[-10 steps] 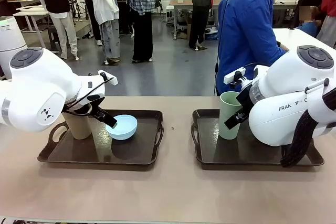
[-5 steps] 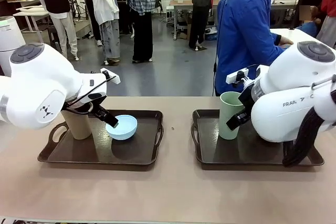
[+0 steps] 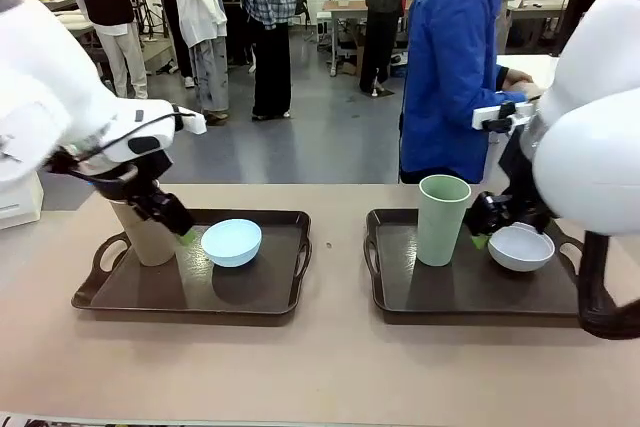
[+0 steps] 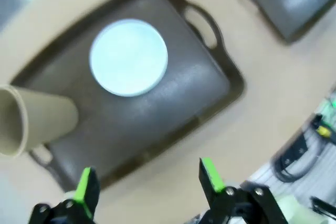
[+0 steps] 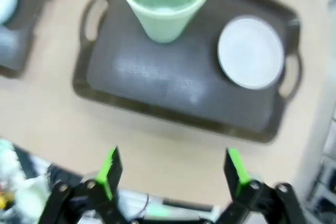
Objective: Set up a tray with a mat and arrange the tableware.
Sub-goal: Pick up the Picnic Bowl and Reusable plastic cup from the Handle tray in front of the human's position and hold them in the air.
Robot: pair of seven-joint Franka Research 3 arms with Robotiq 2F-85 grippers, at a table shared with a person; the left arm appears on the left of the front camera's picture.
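Note:
On the left tray (image 3: 92, 292), whose dark floor is bare, stand a tan tumbler (image 3: 148, 237) and a light blue bowl (image 3: 231, 242). My left gripper (image 3: 183, 230) hangs open between them, holding nothing. From above, its wrist view shows the bowl (image 4: 128, 57), the tumbler (image 4: 37, 121) and the open left gripper (image 4: 148, 182). The right tray (image 3: 480, 309) carries a mint green tumbler (image 3: 443, 219) and a white bowl (image 3: 520, 247). My right gripper (image 3: 481, 231) is open between those two, and the right gripper (image 5: 172, 170) hovers above the tumbler (image 5: 165, 3) and bowl (image 5: 251, 51).
A person in a blue jacket (image 3: 455, 67) stands at the far side behind the right tray. Bare tan table (image 3: 330, 367) runs between the trays and along the near edge. Other people stand far back in the room.
Both arms have risen and pulled back. The left gripper has moved off the blue bowl toward the tan tumbler. The right arm's rise uncovers the white bowl on the right tray.

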